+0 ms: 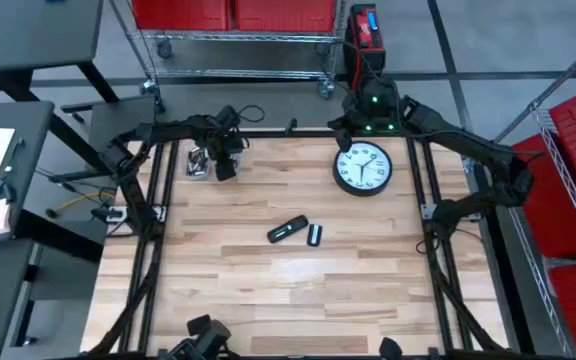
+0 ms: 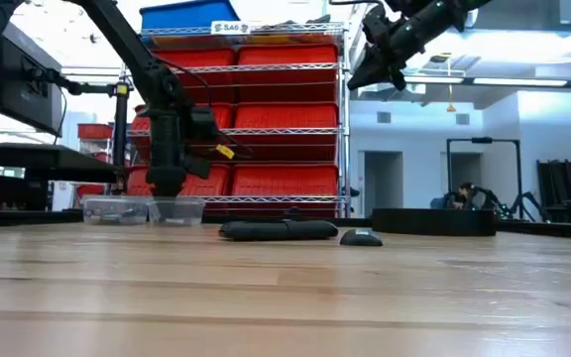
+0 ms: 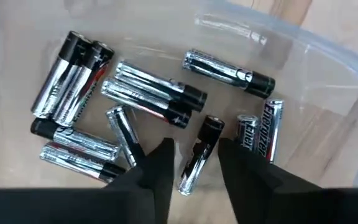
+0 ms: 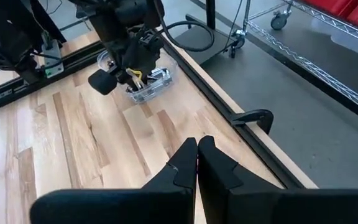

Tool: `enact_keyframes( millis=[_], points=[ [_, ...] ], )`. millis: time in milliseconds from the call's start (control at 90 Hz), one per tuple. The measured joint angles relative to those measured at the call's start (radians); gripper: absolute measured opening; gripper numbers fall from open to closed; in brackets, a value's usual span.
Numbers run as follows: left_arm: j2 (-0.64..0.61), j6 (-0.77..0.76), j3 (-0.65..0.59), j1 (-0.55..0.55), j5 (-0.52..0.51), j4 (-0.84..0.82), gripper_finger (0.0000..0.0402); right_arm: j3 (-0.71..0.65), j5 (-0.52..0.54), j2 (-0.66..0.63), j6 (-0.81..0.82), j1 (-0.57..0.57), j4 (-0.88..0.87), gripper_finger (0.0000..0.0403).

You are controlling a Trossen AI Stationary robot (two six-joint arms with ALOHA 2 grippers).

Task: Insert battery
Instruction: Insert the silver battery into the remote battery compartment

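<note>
Wooden bench (image 1: 268, 290) carrying all items, framed by dark rails. Two dark arms enter from the left and right sides: the left arm reaches to the far left corner, the right arm is raised above the far edge near the right corner.

Wall clock (image 1: 363, 167), round, black-rimmed with a white face, lying flat near the far edge toward the right side.

Remote control (image 1: 287, 229), dark and elongated, lying near the middle of the bench; its detached cover (image 1: 314, 235) lies just beside it on the right.

Clear plastic tray (image 1: 198, 161) at the far left corner of the bench, holding a loose heap of batteries (image 3: 154, 96), silver with black ends, lying at mixed angles.

Left gripper (image 3: 194, 163) lowered into the tray, its fingers (image 3: 160, 168) apart, one on each side of a single battery (image 3: 199, 155) that lies between them; whether the pads touch it cannot be told.

Right gripper (image 4: 197, 163) held high in the air over the far edge, well apart from every item, its two fingertips pressed together with nothing between them.
</note>
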Motion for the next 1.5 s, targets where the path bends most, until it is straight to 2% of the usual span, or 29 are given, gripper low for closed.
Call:
enact_keyframes(
  millis=[156, 356, 667, 767, 944, 1033, 1233, 1500],
  points=[
    [0.002, 0.000, 0.019, 0.000, -0.005, -0.039, 0.0012, 0.000, 0.000, 0.000, -0.002, 0.000, 0.000, 0.0000],
    [-0.002, -0.017, 0.088, 0.000, -0.015, -0.127, 0.0013, 0.000, 0.000, 0.000, -0.007, 0.000, 0.001, 0.0000],
    [-0.113, -0.019, 0.214, 0.000, 0.008, -0.201, 0.0004, 0.000, 0.000, 0.000, -0.009, 0.000, 0.000, 0.0000],
    [-0.157, -0.016, 0.265, 0.000, 0.092, -0.225, 0.0003, 0.000, 0.000, 0.000, -0.009, 0.000, 0.002, 0.0000],
    [-0.252, -0.033, 0.333, 0.000, 0.397, -0.211, 0.0002, 0.000, 0.000, 0.000, -0.017, 0.000, 0.002, 0.0000],
    [-0.288, -0.063, 0.343, -0.012, 0.485, -0.178, 0.0002, 0.000, 0.000, 0.000, -0.017, 0.000, 0.003, 0.0000],
    [-0.332, -0.148, 0.348, -0.058, 0.498, -0.143, 0.0002, 0.000, 0.000, 0.000, -0.017, 0.000, 0.001, 0.0000],
    [-0.335, -0.175, 0.348, -0.152, 0.498, -0.143, 0.0002, 0.000, 0.000, 0.000, -0.017, 0.000, -0.049, 0.0000]
  ],
)
